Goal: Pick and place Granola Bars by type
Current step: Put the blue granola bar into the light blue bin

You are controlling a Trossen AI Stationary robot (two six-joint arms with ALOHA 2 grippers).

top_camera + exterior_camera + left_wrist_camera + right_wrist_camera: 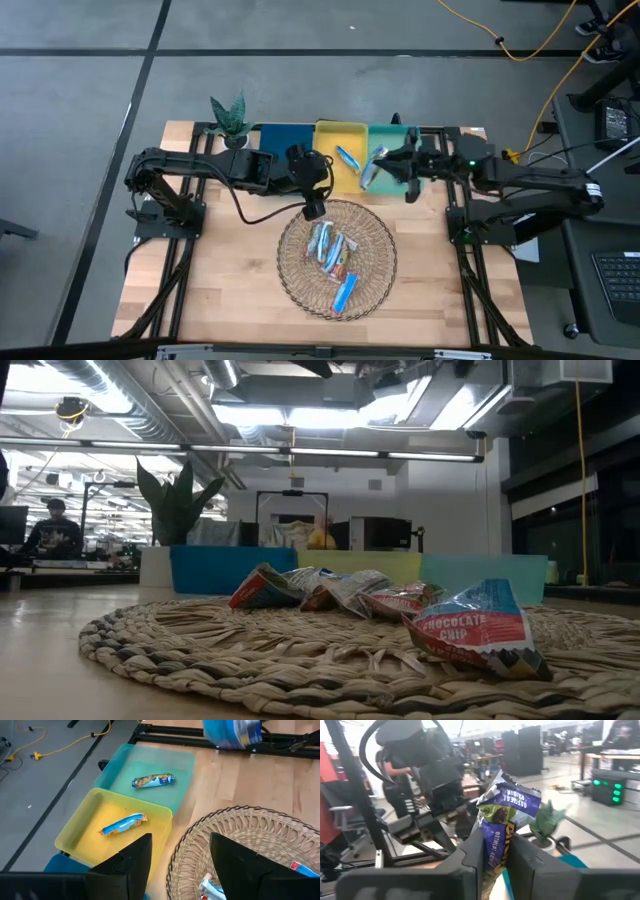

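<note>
Right tool [492,862] clamps an oatmeal raisin bar [506,820]; left tool [180,857] hangs half open, empty

Left arm reaches across from its side, left gripper [313,208] hanging with fingers [134,857] spread apart. Right arm stretches inward, right gripper [495,851] apparently raised and level, fingers clamped on a wrapped bar [502,825]

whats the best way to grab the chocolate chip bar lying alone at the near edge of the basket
Grip the chocolate chip bar across its narrow width at mid-length, coming straight down from above. It lies flat on the wicker basket, apart from the pile of bars, so both long sides look free for the fingers. The open left gripper hovers at the basket's far rim, probably best placed.
</note>
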